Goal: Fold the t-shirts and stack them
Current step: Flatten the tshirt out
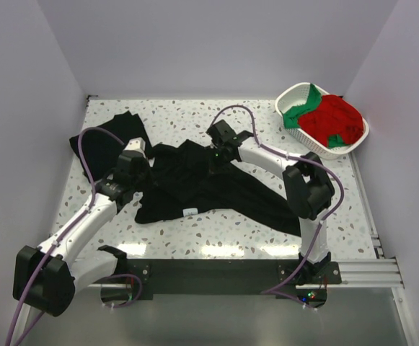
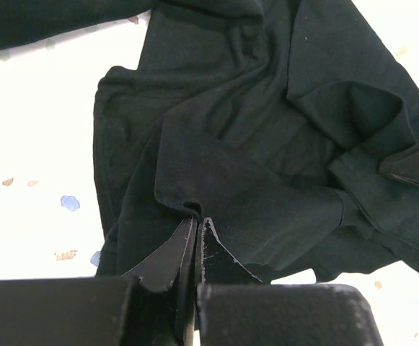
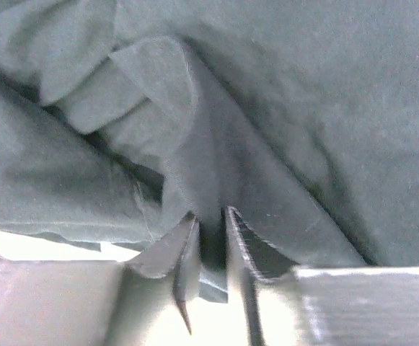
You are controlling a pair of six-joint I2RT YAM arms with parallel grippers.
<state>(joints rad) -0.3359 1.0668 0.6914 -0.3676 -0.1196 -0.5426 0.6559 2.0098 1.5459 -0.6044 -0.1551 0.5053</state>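
A crumpled black t-shirt (image 1: 223, 189) lies spread across the middle of the table, with a small white label (image 1: 190, 211) near its front edge. My left gripper (image 1: 150, 157) is at the shirt's left side, shut on a raised fold of the black cloth (image 2: 267, 144); its jaws (image 2: 197, 220) pinch the hem. My right gripper (image 1: 220, 148) is at the shirt's far middle, and its jaws (image 3: 209, 216) stand close together with a fold of the same cloth (image 3: 267, 108) between them. More black cloth (image 1: 104, 140) lies at the far left.
A white lattice basket (image 1: 296, 91) stands at the far right corner and holds red cloth (image 1: 337, 119) and green cloth (image 1: 300, 112). The speckled table (image 1: 216, 234) is bare along its near edge. White walls close in the table on three sides.
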